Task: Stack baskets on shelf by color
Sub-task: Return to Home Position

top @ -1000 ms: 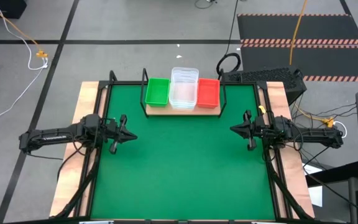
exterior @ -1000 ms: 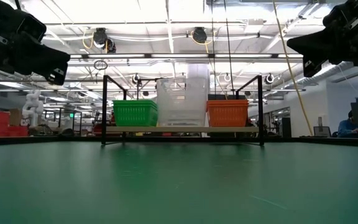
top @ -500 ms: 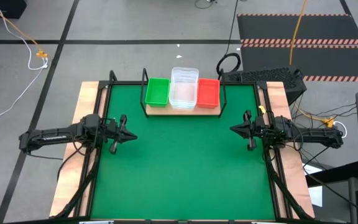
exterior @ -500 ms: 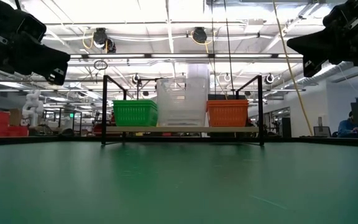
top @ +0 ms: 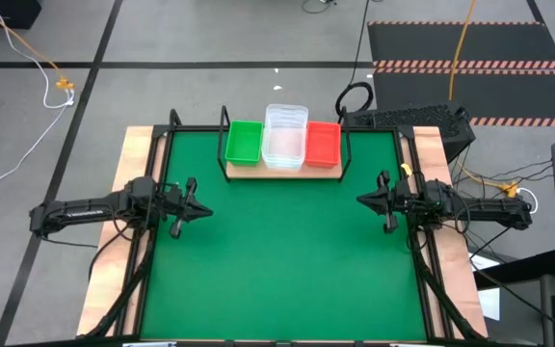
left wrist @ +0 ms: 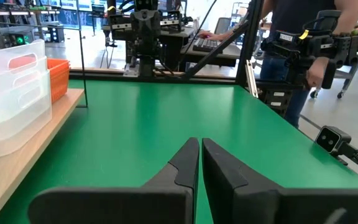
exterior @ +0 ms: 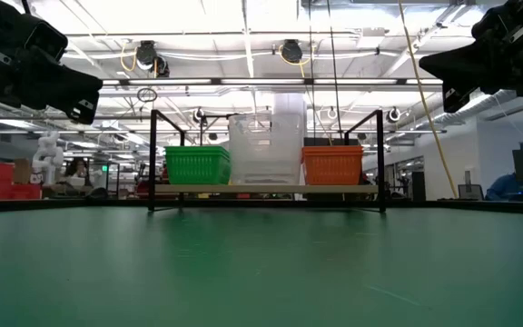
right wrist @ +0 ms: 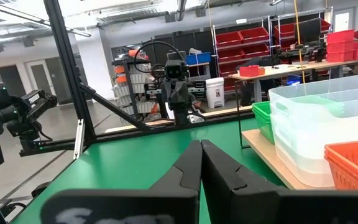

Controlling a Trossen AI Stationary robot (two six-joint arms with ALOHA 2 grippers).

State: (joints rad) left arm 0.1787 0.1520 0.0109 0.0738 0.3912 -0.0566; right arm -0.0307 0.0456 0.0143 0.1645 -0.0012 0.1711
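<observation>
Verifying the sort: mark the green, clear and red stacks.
green stack (top: pixel 245 141): high view, top basket's floor.
clear stack (exterior: pixel 264 150): low view, front wall.
red stack (top: pixel 323 141): high view, top basket's floor.

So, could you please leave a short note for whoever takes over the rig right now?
Left gripper: shut, empty, at the left edge of the mat.
Right gripper: shut, empty, at the right edge.
Shelf at the far side: green baskets left, clear baskets middle, red baskets right.
Done: sorting by colour looks finished.
Left: perhaps check each stack's count, which cannot be read here.
</observation>
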